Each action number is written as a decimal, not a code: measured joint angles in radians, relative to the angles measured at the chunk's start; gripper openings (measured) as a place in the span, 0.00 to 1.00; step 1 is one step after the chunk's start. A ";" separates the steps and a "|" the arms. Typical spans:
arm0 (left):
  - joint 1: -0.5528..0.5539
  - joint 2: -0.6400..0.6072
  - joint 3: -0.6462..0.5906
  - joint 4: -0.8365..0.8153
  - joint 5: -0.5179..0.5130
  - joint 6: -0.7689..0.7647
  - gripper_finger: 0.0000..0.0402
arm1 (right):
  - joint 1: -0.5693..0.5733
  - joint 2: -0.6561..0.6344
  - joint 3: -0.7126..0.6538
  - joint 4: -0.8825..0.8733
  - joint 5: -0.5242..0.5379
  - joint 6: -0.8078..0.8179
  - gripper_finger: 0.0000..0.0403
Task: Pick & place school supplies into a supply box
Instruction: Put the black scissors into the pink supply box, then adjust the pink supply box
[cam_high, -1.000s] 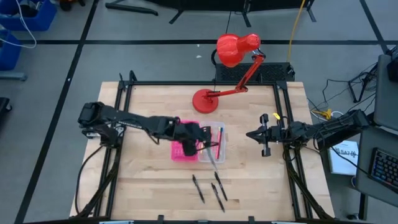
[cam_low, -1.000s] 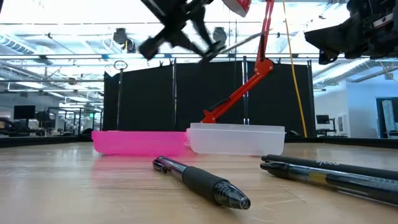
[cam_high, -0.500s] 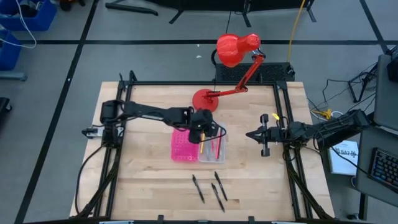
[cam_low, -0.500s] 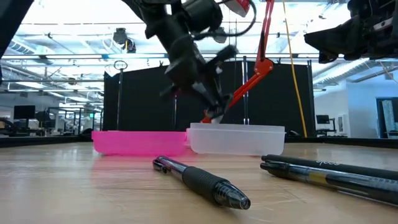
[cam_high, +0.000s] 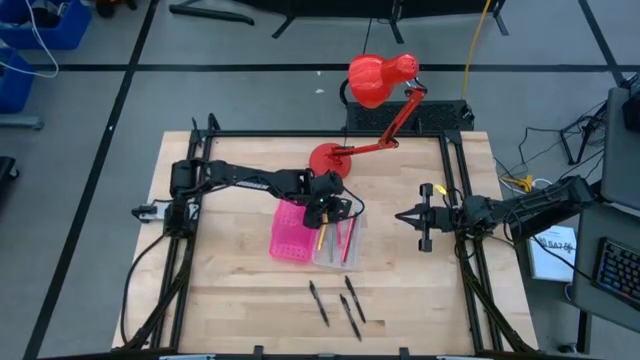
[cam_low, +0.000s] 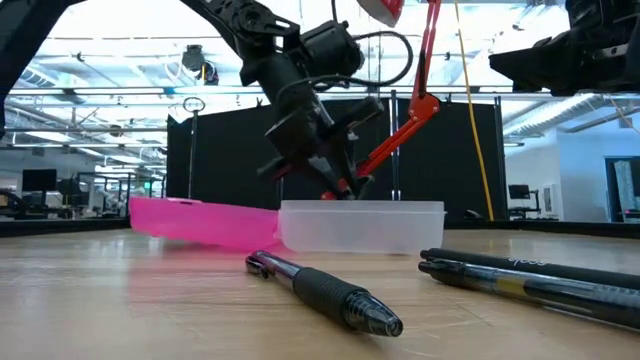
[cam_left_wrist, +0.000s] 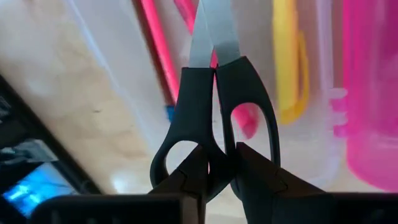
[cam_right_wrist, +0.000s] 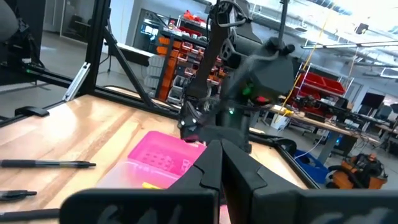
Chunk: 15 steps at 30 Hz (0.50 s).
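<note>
**Left pincer holds scissors over the clear tray**

The wooden desk (cam_high: 230, 270) carries everything, with a red desk lamp (cam_high: 375, 85) standing at its far edge. The left arm reaches in from the left side of the desk to its middle, and the right arm waits at the right edge, its right pincer (cam_high: 424, 230) raised above the wood; from the right wrist view its fingers appear pressed together with nothing between them.

The supply box (cam_high: 305, 232) lies near the middle of the desk, slightly skewed: its pink dotted lid half (cam_high: 288, 230) sits on the left, joined to the clear tray (cam_low: 362, 226) on the right. In the low view the pink half tilts, its outer end lifted off the desk.

The left pincer (cam_left_wrist: 214, 171) hangs just above the far end of the tray, clamped on the black handles of the scissors (cam_left_wrist: 214, 93), whose silver blades point down into the tray. Inside the tray lie a yellow pen (cam_left_wrist: 285, 56) and pink pens (cam_left_wrist: 158, 53).

Near the front edge of the desk, well apart from the box, three dark pens (cam_high: 340, 305) lie loose beside one another.
</note>
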 joint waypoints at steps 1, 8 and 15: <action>0.004 0.001 0.000 -0.003 0.002 -0.007 0.20 | 0.000 0.000 0.000 0.000 0.000 -0.004 0.00; 0.017 -0.001 0.000 0.038 0.036 -0.066 0.47 | 0.000 0.000 0.000 0.000 0.000 -0.006 0.00; 0.005 -0.027 0.000 0.052 0.003 -0.102 0.54 | 0.000 0.000 0.000 0.000 0.000 0.003 0.00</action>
